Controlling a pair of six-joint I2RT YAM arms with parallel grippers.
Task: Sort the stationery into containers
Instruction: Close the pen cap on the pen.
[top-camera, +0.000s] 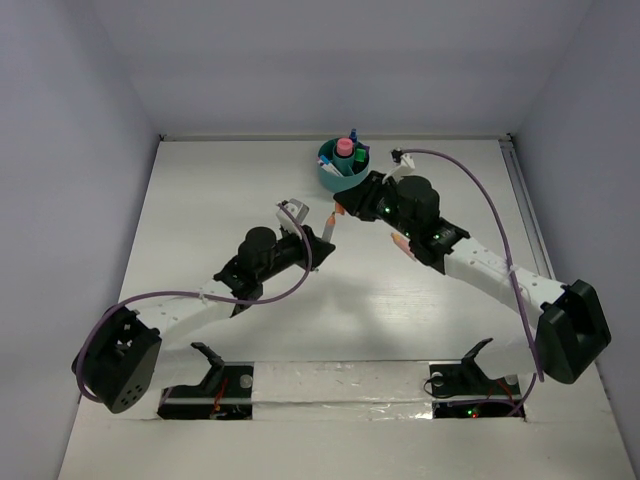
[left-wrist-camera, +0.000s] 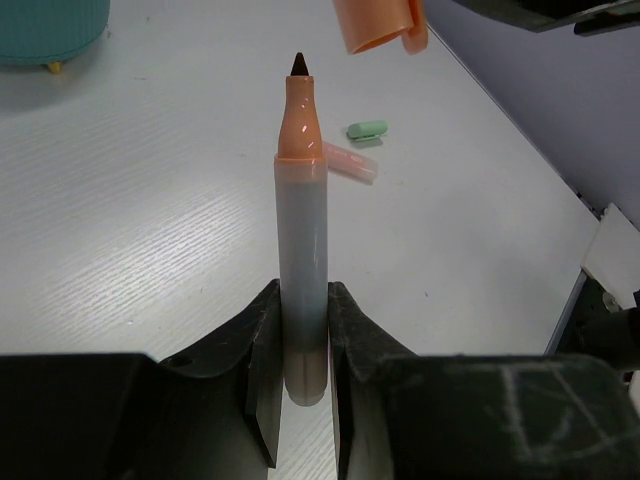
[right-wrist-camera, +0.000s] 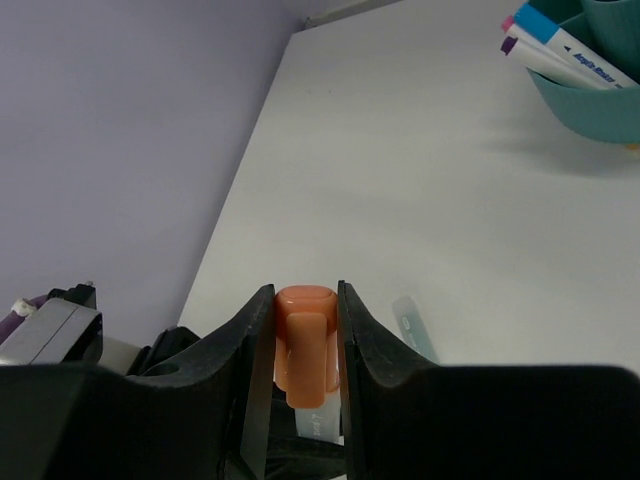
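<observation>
Teal cup (top-camera: 330, 180) stands at the upper centre of the top view on the white table (top-camera: 200, 220), with a pink-capped bottle (top-camera: 344, 147) inside it. The orange marker (top-camera: 331, 226) sits just below the cup.

In the left wrist view, the left claw (left-wrist-camera: 303, 330) pinches the uncapped marker upright at centre. The orange cap (left-wrist-camera: 375, 25) hangs above and to the right of the tip, clear of it.

In the right wrist view, the right claw (right-wrist-camera: 305, 335) pinches that cap at bottom centre, and the cup is at the upper right.

- Probably a robotics lab test cell; the close views show little beyond it.
- Bare white table (top-camera: 200, 250) boxed in by plain lavender walls (top-camera: 70, 150).
- Left arm (top-camera: 190, 310) and right arm (top-camera: 480, 265) bolted on, purple cable (top-camera: 496, 214) trailing, tape (top-camera: 340, 405) along the mounts.
</observation>
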